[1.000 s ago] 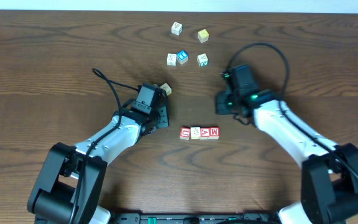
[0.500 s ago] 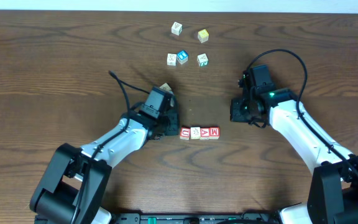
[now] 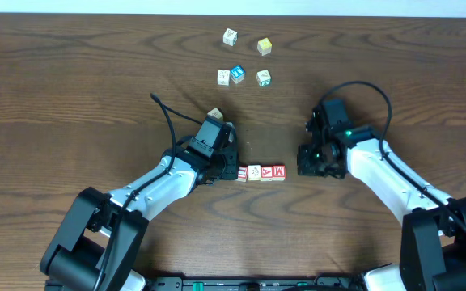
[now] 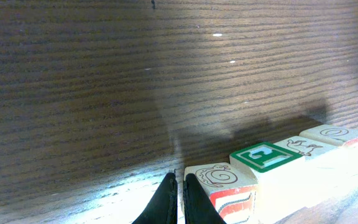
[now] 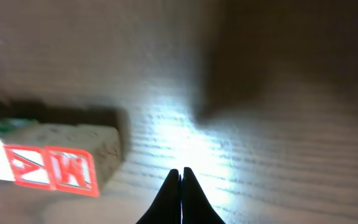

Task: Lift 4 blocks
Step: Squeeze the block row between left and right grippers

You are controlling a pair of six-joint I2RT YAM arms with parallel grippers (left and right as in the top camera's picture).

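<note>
We have both arms angled in toward centre, wrists low. The left claw, tips together and empty, sits just beside the left end of the blocks, four in a row on the bench. The right claw, also together and empty, is near the right end.

My left gripper hangs low over the dark wooden table, its two black tips pressed together. Just to the right of them begins a row of four blocks, touching side to side. The nearest block has a spiral drawing on top, the second block a green-framed letter, and the two beyond have pale line drawings.
</note>
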